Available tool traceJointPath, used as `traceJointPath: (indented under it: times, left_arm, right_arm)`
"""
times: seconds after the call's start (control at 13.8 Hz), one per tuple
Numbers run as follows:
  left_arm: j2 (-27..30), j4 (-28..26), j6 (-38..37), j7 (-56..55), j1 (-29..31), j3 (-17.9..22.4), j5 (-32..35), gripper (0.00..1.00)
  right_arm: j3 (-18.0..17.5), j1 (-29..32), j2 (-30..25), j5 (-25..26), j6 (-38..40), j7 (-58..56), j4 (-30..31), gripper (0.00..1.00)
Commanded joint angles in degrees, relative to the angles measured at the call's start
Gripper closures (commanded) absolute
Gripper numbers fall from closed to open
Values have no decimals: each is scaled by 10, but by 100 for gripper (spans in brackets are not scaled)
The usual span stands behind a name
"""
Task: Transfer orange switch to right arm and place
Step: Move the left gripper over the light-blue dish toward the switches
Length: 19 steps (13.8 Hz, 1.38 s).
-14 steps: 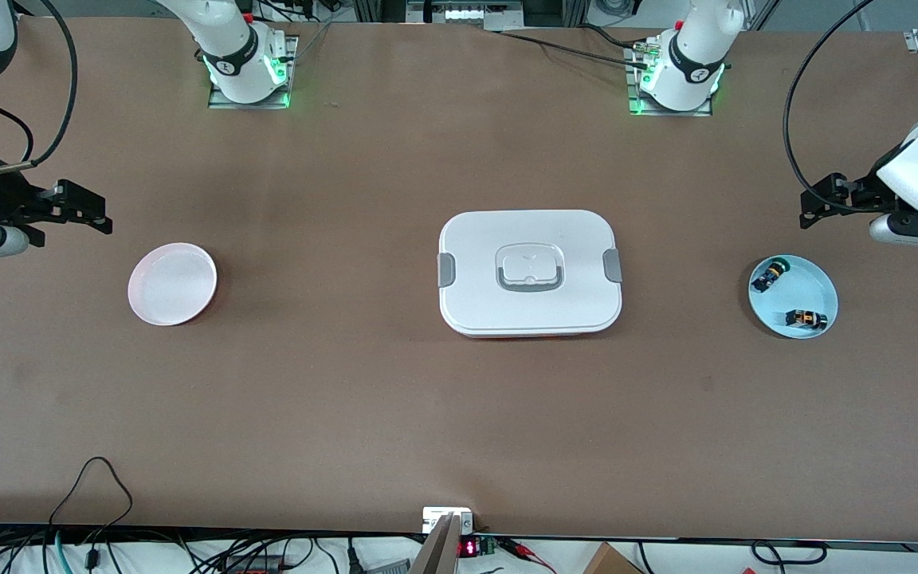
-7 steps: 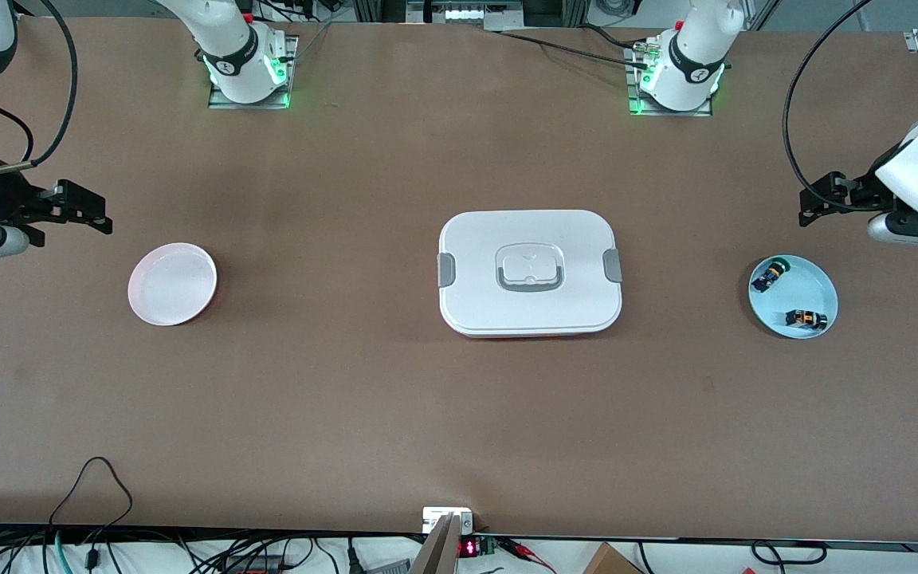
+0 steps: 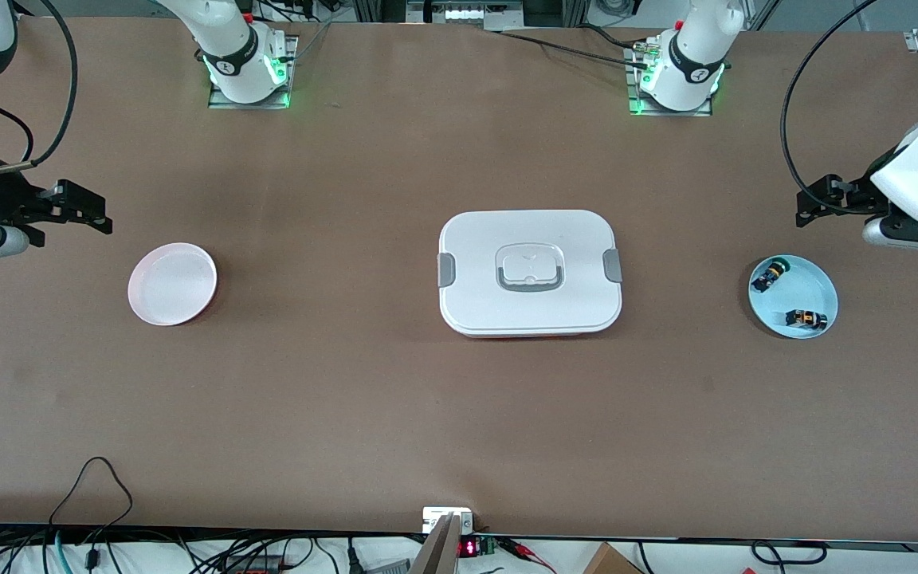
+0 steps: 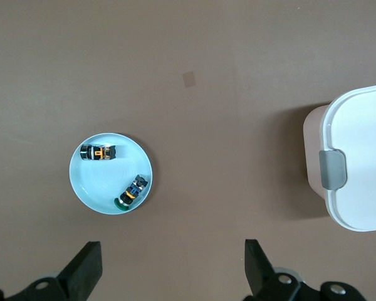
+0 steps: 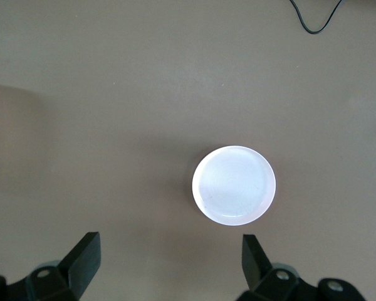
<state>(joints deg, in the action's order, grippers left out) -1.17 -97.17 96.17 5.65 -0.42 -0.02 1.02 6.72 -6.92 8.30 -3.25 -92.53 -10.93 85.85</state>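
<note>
The orange switch (image 3: pixel 806 319) lies on its side on a light blue plate (image 3: pixel 814 287) at the left arm's end of the table. It also shows in the left wrist view (image 4: pixel 98 152), on the plate (image 4: pixel 100 188). A similar green-capped switch (image 3: pixel 770 275) lies beside it on that plate. My left gripper (image 3: pixel 817 203) hangs open and empty over bare table beside the blue plate; in its wrist view (image 4: pixel 172 269) the jaws stand wide apart. My right gripper (image 3: pixel 92 209) waits open and empty over bare table beside a white plate (image 3: pixel 172 284), as its wrist view (image 5: pixel 169 263) shows.
A white lidded box (image 3: pixel 529 273) with grey latches stands mid-table; its corner shows in the left wrist view (image 4: pixel 357 157). The white plate (image 5: pixel 234 185) holds nothing. Cables lie along the table's edge nearest the front camera (image 3: pixel 96 478).
My left arm has shifted slightly, toward the middle of the table. The right arm, the plates and both switches have not moved.
</note>
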Motion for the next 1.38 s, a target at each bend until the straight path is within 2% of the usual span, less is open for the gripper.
traceJointPath:
  times: [0.0,0.22,0.43,0.8,1.16,1.3]
  left_arm:
    - [-9,21,-27,5,2,-2,8,0]
    - [-17,35,-27,5,4,-2,7,0]
    - [-59,54,-28,8,8,2,8,0]
    - [-78,57,-35,11,10,5,8,0]
    - [-99,45,-32,15,48,5,22,0]
    - [-123,42,-7,17,68,5,37,0]
  right_arm:
    - [-3,1,-3,-7,2,4,-4,0]
    - [-2,1,-3,-7,2,5,-4,0]
    - [-3,1,-3,-7,2,4,-4,0]
    - [-3,1,-3,-7,2,4,-4,0]
    - [-2,1,-3,-7,2,4,-4,0]
    - [-3,1,-3,-7,2,4,-4,0]
